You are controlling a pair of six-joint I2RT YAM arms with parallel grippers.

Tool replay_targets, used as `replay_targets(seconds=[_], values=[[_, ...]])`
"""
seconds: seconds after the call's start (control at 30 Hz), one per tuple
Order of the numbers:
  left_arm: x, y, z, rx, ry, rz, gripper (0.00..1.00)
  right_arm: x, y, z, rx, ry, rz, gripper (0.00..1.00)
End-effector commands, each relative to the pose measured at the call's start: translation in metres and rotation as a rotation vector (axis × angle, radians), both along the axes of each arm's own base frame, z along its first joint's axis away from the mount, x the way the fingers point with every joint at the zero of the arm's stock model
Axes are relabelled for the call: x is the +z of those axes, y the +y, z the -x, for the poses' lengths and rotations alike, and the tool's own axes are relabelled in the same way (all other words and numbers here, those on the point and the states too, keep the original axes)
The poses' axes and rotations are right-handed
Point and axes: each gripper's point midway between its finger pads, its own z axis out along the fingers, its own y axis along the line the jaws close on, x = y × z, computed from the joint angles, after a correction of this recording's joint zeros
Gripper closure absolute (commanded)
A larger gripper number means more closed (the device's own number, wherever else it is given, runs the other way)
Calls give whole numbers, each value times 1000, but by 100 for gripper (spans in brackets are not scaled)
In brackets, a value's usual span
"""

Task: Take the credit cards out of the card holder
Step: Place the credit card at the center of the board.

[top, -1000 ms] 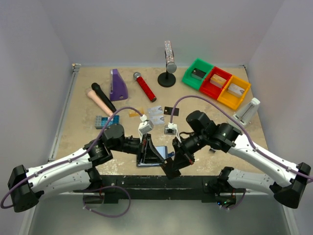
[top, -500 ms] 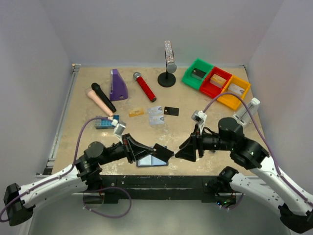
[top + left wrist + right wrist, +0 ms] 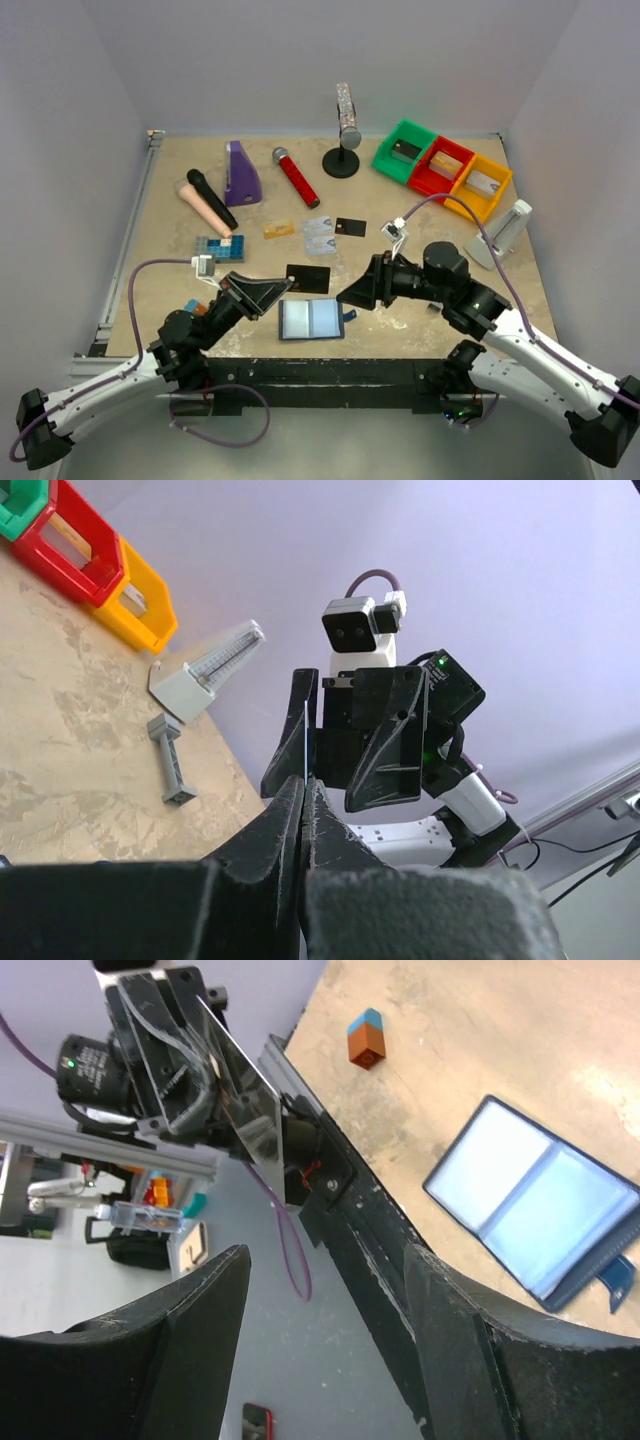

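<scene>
Top external looks down from high at the near edge over the whole tabletop (image 3: pixel 160 250). The wrist cameras face each other, close and raised. The right wrist view also shares the card holder (image 3: pixel 530 1210) with it.

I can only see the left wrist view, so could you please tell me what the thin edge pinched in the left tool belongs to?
Observer: A black card; the left tool is shut on it, and the right wrist view shows its flat face.
Operator: Thank you. Where is the card holder?
Observer: The card holder lies open on the table, just nearer the arm bases than that card.
Operator: Are any other cards out?
Observer: Yes: an orange-gold card, two pale cards and a second black card lie farther back on the table.
</scene>
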Motion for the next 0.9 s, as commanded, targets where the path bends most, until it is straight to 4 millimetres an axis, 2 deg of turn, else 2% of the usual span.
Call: replay_targets(seconds=[0.0,0.13,0.37,0.53,0.73,0.87], values=[[19,4,0,5,-11,88,100,41,11,-11,-17,-68,-145,33],[19,2,0,-6,-7,95,100,50,17,-12,-1,-71,-185,34],[22,-2,2,-27,-8,92,100,48,26,-17,15,-49,-176,43],[22,-3,1,-28,-4,86,100,49,32,-18,32,-45,-196,57],[18,-4,0,-23,4,81,100,60,38,-13,84,-41,-258,76],[18,-4,-1,-19,2,77,100,61,39,-11,102,-38,-262,94]])
